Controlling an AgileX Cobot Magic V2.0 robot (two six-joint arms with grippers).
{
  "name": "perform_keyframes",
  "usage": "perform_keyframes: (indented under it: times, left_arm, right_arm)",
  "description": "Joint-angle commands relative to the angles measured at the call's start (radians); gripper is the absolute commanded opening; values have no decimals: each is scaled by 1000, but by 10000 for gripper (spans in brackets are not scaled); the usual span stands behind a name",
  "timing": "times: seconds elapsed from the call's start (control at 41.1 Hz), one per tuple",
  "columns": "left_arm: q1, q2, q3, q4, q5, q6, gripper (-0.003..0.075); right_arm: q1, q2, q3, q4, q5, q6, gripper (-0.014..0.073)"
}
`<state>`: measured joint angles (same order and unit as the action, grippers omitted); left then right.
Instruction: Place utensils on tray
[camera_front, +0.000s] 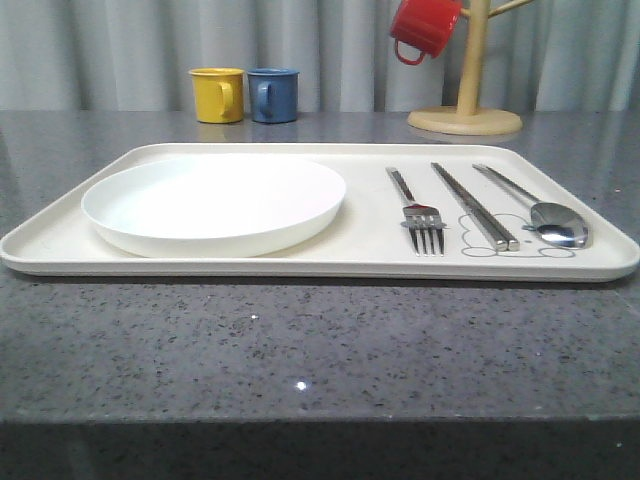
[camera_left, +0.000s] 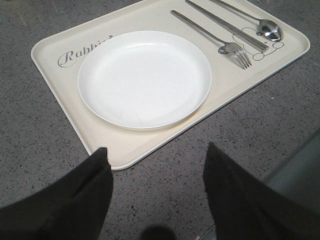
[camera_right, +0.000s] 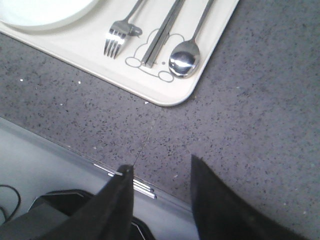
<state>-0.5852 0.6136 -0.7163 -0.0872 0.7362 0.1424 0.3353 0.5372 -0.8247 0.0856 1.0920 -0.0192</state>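
The cream tray (camera_front: 360, 262) lies across the grey counter. On its right half rest a silver fork (camera_front: 418, 215), a pair of chopsticks (camera_front: 474, 205) and a spoon (camera_front: 545, 213), side by side. They also lie in the left wrist view: fork (camera_left: 235, 49), chopsticks (camera_left: 225, 25), spoon (camera_left: 268, 29), on the tray (camera_left: 55, 75). The right wrist view has the fork (camera_right: 116, 37), chopsticks (camera_right: 162, 32), spoon (camera_right: 184, 57) and the tray's corner (camera_right: 170, 97). My left gripper (camera_left: 156, 150) hangs open above the counter by the tray's near corner. My right gripper (camera_right: 161, 165) is open over the counter's front edge, holding nothing.
A round white plate (camera_front: 214, 200) fills the tray's left half. Behind the tray stand a yellow mug (camera_front: 218, 95) and a blue mug (camera_front: 273, 95). A wooden mug tree (camera_front: 468, 100) at the back right carries a red mug (camera_front: 422, 27).
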Motion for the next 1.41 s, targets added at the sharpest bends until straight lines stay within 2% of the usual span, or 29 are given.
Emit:
perform_keyframes:
  times: [0.0,0.219,0.292,0.413,0.511,0.559,0.584,1.265,1.386]
  left_arm:
    - [-7,1,-27,-5,-76,-9,400]
    - [-7,1,-27,-5,-76,-9,398]
    - [-7,1,-27,-5,-76,-9,365]
    - [-7,1,-27,-5,-76,-9,217]
    - [-7,1,-27,-2,-76,-9,67]
    - [-7,1,-27,4,-76,-9,5]
    - [-7,1,-27,9,-76,-9,-20]
    - [-7,-23,-22,17,-75,-9,-18]
    - [42,-86,-3,46,-85,8,-18]
  right_arm:
    - [-1,-56,-20,-10,-60,-11,309]
    - [-1,-102,-20,-18,-70,-11,308]
    - [-1,-101,-20,-17,-69,-11,286]
    - [-1,-101,-20,-17,-70,-11,132]
    - [-1,-101,-20,-17,-70,-11,-18]
    - [-1,-101,-20,-17,-71,-11,-75]
    - [-1,-101,-20,-17,-72,-11,-69]
    - [-1,-101,-20,-3,-64,-11,-68]
    - [-1,-101,-20,-3,-63,-11,-68]
